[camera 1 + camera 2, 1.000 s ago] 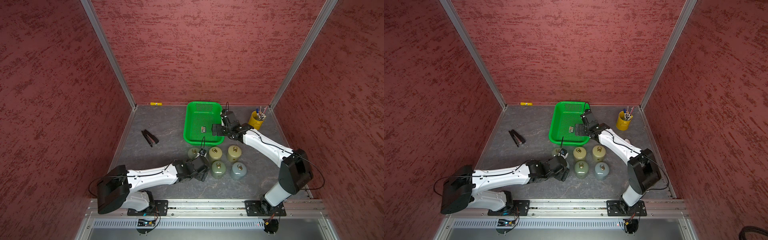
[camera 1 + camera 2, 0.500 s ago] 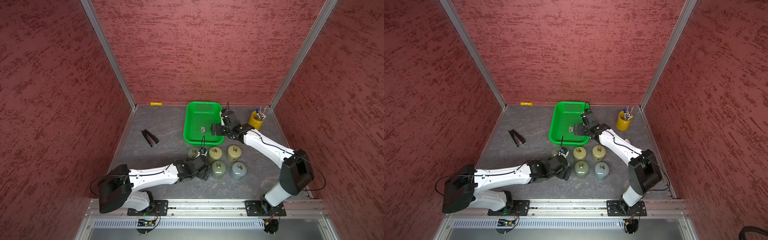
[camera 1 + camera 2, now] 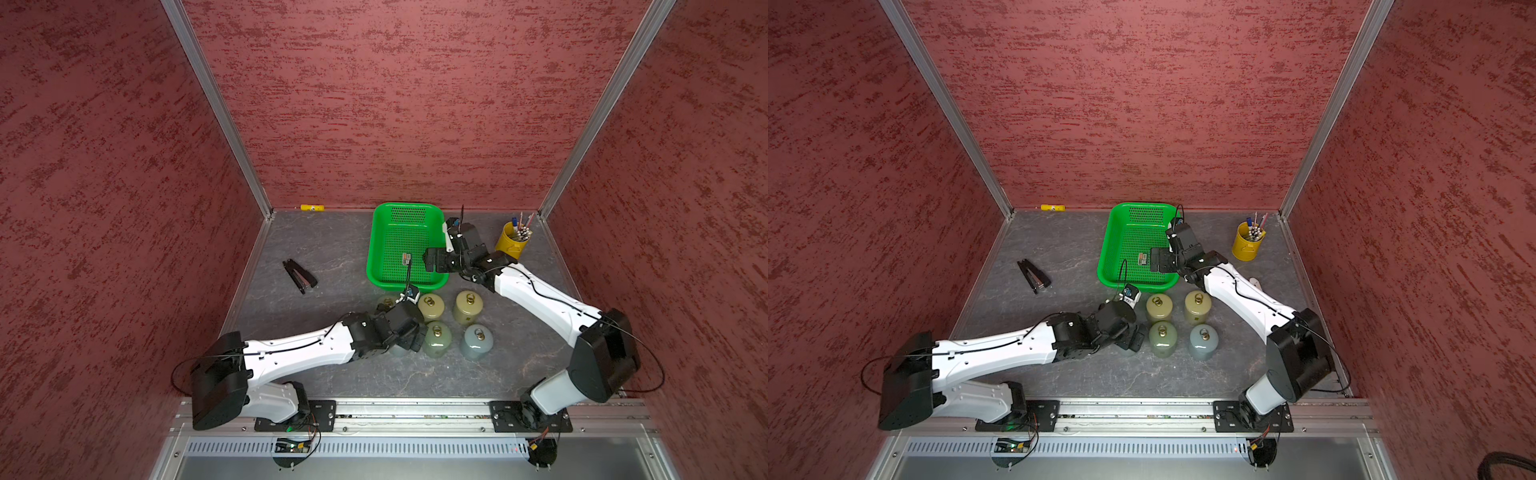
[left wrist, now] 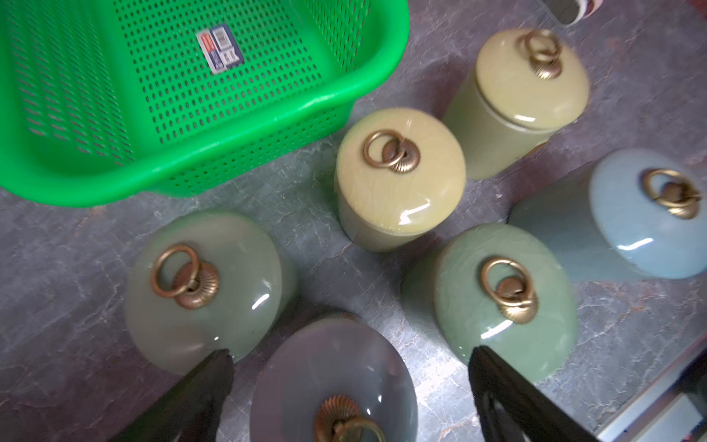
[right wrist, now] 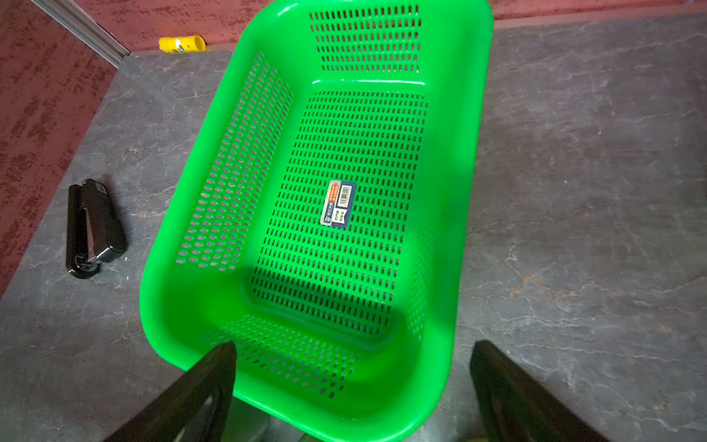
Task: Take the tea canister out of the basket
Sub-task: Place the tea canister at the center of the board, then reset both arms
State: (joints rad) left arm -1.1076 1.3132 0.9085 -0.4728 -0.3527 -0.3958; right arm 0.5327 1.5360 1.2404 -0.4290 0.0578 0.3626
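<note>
- Standing on the stone-grey table [image 3: 324, 249] just outside the basket's [image 3: 376, 245] near short side, six lidded tea canisters form a tight upright cluster, each with a brass ring knob.
- The grey canister [image 4: 333, 375] is in the row farther from the basket. It sits between the fingers of the left gripper [image 4: 350, 354], which is spread wide. Whether either finger touches it I cannot tell.
- Closer to the basket stand a grey-green canister [image 4: 206, 291] and two olive canisters [image 4: 399, 180]; a green canister [image 4: 493, 302] and a pale blue canister [image 4: 627, 218] stand in the grey one's row.
- The right gripper [image 5: 355, 347] hangs over the basket's near right corner, spread wide and pinching nothing. One finger is above the basket wall, the other above the table beside it.
- A label sticker [image 5: 337, 204] lies on the basket's mesh floor.
- A black stapler [image 3: 300, 275] lies left of the basket, and a yellow pen bucket [image 3: 512, 243] stands to its right.
</note>
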